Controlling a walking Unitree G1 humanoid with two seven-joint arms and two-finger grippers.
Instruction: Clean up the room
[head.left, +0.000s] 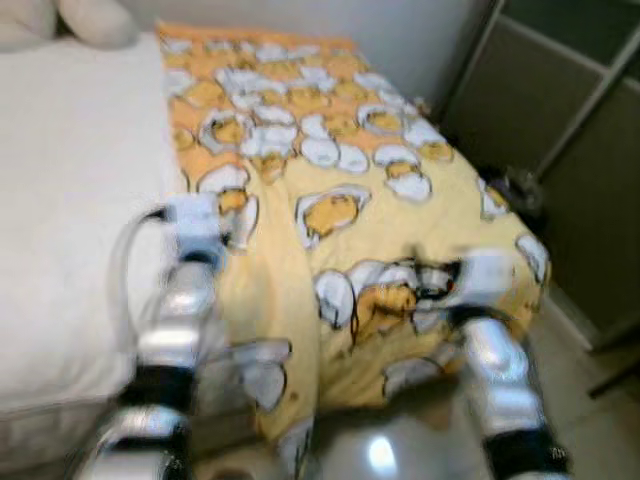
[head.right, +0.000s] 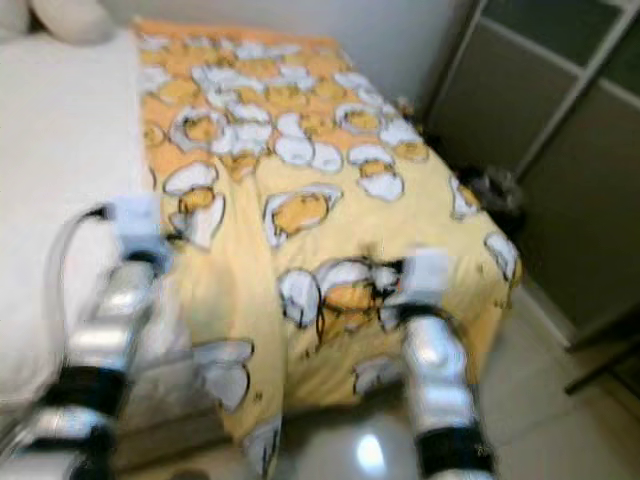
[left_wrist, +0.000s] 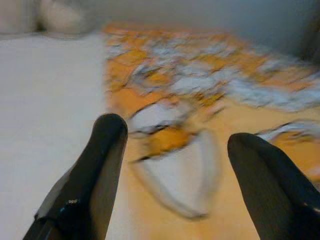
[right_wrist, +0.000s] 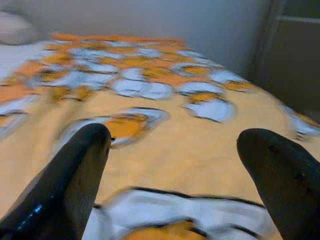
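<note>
We stand at the foot of a bed (head.left: 70, 200), both arms raised over it, the head views blurred. A yellow blanket (head.left: 370, 210) printed with white and orange egg figures covers the bed's right half and hangs over the foot toward the glossy floor (head.left: 400, 450); the left half shows bare white sheet, with pale pillows (head.left: 95, 20) at the head. Our left gripper (left_wrist: 175, 150) hovers with fingers spread above the blanket's left edge. Our right gripper (right_wrist: 172, 150), fingers likewise spread, hovers over the blanket near the foot. A dark cabinet (head.left: 570, 130) stands right of the bed.
</note>
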